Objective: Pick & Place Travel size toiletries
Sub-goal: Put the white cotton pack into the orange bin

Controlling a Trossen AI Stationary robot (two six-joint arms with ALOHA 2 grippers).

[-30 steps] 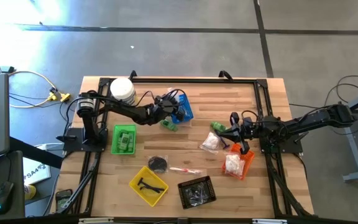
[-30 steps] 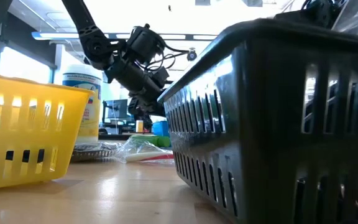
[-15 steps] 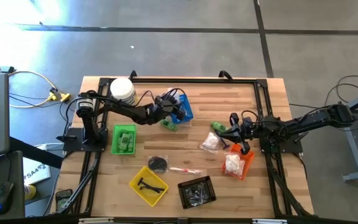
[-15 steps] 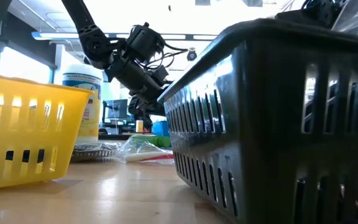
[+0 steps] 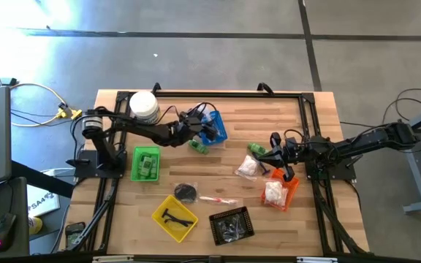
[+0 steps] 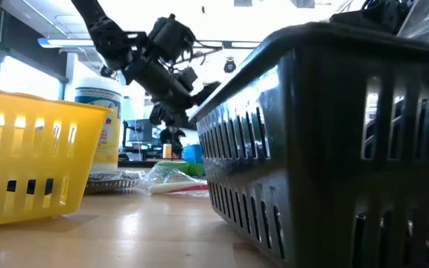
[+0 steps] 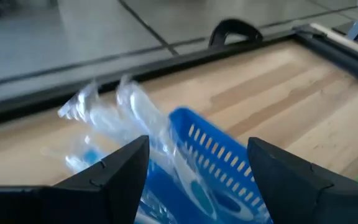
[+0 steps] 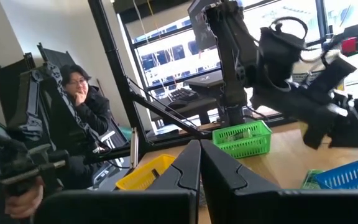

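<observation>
My left gripper stands open just above the blue tray at the table's far middle, with nothing between its fingers. Toothbrushes in clear wrappers lie in that tray, their ends sticking out over its rim. Two small green bottles lie on the wood, with a white sachet beside the right one. Another wrapped toothbrush lies near a dark piece. My right gripper hangs shut above the table, beside the orange tray, which holds sachets.
A big white tub stands at the far left beside my left arm. A green tray, a yellow tray with black T-shaped pieces and a black tray stand toward the near edge. A person sits beyond the table.
My left gripper has opened over the blue tray; in the low view its fingers stand wider apart than a second ago. It has also risen a little above the tray.
</observation>
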